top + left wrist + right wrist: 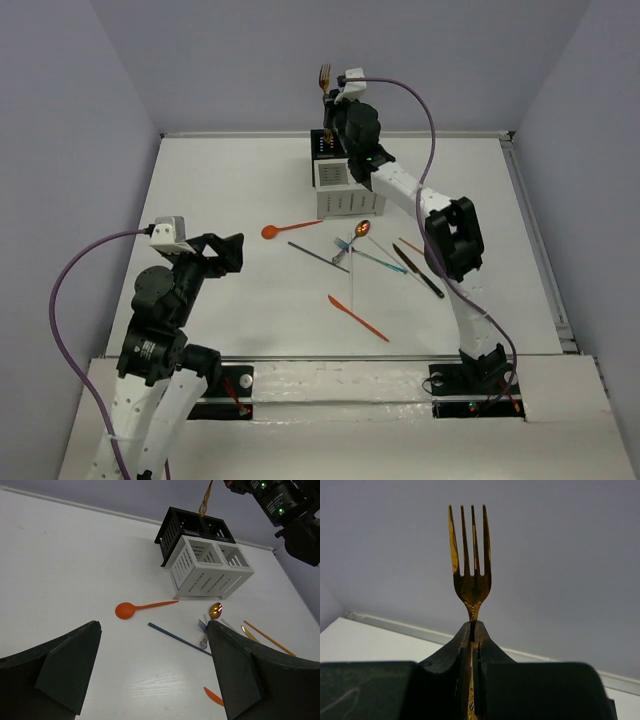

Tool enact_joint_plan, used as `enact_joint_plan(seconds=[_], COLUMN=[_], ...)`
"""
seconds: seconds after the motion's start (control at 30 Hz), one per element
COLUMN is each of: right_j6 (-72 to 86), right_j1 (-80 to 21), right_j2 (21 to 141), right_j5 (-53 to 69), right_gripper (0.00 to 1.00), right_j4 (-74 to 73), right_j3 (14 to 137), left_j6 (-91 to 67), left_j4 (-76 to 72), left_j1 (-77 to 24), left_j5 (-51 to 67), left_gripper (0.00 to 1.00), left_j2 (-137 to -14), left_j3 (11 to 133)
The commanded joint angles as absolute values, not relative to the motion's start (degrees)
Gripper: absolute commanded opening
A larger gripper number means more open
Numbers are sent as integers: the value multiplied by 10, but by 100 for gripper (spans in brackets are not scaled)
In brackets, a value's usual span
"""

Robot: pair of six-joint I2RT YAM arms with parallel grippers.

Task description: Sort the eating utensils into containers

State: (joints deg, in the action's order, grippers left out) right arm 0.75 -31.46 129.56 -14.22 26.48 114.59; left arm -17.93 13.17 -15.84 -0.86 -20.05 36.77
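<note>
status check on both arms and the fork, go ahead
Right end effector shut on gold fork, tines up, over the black containers. Left end effector open, empty. Nothing seen blocking the drop; other utensils loose on table.

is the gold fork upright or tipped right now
Upright: the gold fork points its tines straight up above the right claw, which is shut on its handle, over the black containers.

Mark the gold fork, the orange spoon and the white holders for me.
gold fork [472, 587], right wrist view, base of the tines.
orange spoon [125, 610], left wrist view, its bowl.
white holders [197, 582], left wrist view, near slatted wall.
</note>
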Motion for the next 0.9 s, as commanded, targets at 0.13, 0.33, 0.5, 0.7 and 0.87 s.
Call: enact_joint_plan(seconds=[0.13, 0.33, 0.5, 0.7, 0.87], right_j6=[-1, -6, -1, -1, 23], right_j1=[-287, -287, -287, -287, -287], right_j2=[1382, 1436, 1405, 1343, 1254], right_j5=[-103, -81, -58, -51, -45], right_gripper=[7, 7, 7, 61, 60], right_j4=[339, 351, 385, 389, 335], right_j3=[1253, 1276, 1198, 1148, 1078], left_j6=[-172, -166, -163, -162, -162], left_j4=[107, 103, 100, 98, 96], left_j1=[-140, -122, -117, -105, -105], left_j5=[-4, 32, 40, 44, 48], left_gripper=[99, 99, 99, 99, 99], left_j2=[-220, -229, -235, -225, -217], left_j3=[388, 388, 388, 387, 385])
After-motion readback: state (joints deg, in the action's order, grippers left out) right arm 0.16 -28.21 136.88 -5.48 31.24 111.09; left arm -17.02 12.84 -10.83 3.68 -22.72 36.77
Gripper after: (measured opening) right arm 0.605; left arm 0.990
